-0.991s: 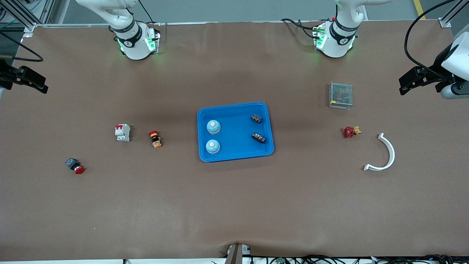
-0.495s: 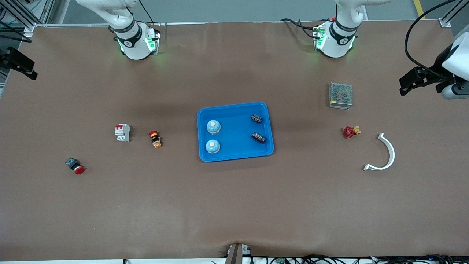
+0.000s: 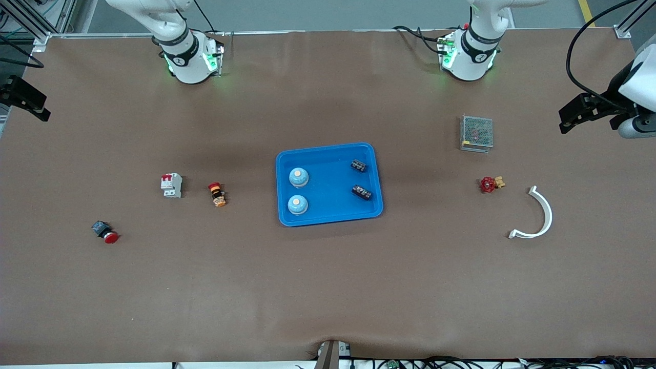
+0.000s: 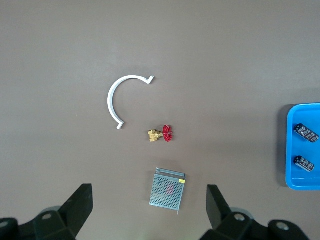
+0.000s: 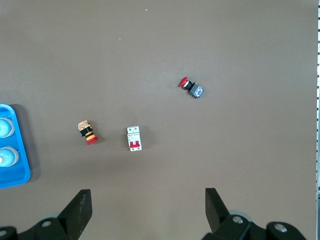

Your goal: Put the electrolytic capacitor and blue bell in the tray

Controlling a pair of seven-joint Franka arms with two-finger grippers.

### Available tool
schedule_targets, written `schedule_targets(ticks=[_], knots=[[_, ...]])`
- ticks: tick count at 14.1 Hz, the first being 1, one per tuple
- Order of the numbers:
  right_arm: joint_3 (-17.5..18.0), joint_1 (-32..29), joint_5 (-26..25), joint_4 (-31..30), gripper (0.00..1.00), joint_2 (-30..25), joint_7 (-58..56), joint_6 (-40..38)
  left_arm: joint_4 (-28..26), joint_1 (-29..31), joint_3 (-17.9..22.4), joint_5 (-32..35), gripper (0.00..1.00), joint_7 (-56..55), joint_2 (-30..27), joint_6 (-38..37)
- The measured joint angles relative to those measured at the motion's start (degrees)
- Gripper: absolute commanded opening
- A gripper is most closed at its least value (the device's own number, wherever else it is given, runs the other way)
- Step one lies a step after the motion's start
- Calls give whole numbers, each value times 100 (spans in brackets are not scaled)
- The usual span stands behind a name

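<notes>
The bright-blue tray lies at the table's middle. In it stand two blue bells toward the right arm's end, and two black electrolytic capacitors lie toward the left arm's end. My left gripper hangs open and empty high over the left arm's end of the table; in its wrist view the tray's rim and both capacitors show. My right gripper hangs open and empty over the right arm's end, with its wrist view showing the tray's corner.
Toward the left arm's end lie a metal mesh box, a red-handled brass valve and a white curved piece. Toward the right arm's end lie a white circuit breaker, an orange-black button and a red push button.
The right gripper has drawn back toward the edge of the table at the right arm's end. The left gripper and everything on the table have stayed put.
</notes>
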Motion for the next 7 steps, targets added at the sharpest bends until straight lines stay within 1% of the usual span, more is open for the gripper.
schedule_targets(ticks=[3,7], knots=[[0,0,2,0,100,1,0,12,-9,-1,0,0,100,2,-12,0],[0,2,5,-43,100,21,0,124,-153,-12,-14,0,100,9,-155,36]])
